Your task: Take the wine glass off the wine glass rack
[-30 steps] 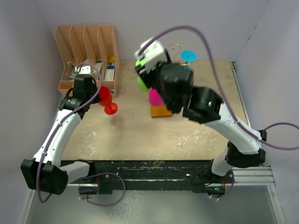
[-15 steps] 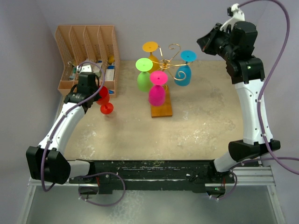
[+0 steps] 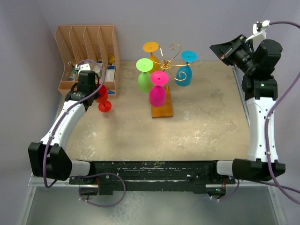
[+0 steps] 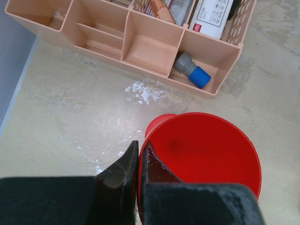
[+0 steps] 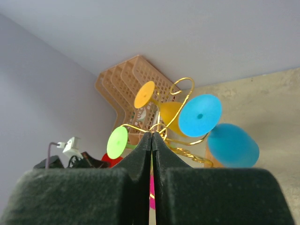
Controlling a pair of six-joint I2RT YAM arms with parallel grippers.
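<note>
Red plastic wine glass (image 3: pixel 101 95) is already off the stand, pinched by its rim in the left gripper (image 3: pixel 92 90) and tilted, just in front of the peach slotted file organizer (image 3: pixel 87 33) and well left of the gold wire wine glass rack (image 3: pixel 169 62) on its orange-brown wooden base. A second ago the right arm was bent high over that rack and hid most of it; now it has swung away and stands tall at the far right edge of the beige table (image 3: pixel 197 126), so the whole stand shows again. Four glasses hang on it upside down: orange glass (image 3: pixel 151 47), green glass (image 3: pixel 144 80), pink glass (image 3: pixel 157 95) and blue glass (image 3: pixel 183 76). The left arm has drawn the red glass slightly nearer the organizer. That arm reaches forward, elbow low, its wrist pointing down at the table. The right gripper (image 3: pixel 213 47) points back toward the rack from high up, its fingers (image 5: pixel 140 154) pressed flat together with nothing between them. From the left wrist, a white carton (image 4: pixel 213 16) in the organizer carries small print too blurred to read, and a grey tube with a blue cap (image 4: pixel 192 71) lies in the compartment below it.
</note>
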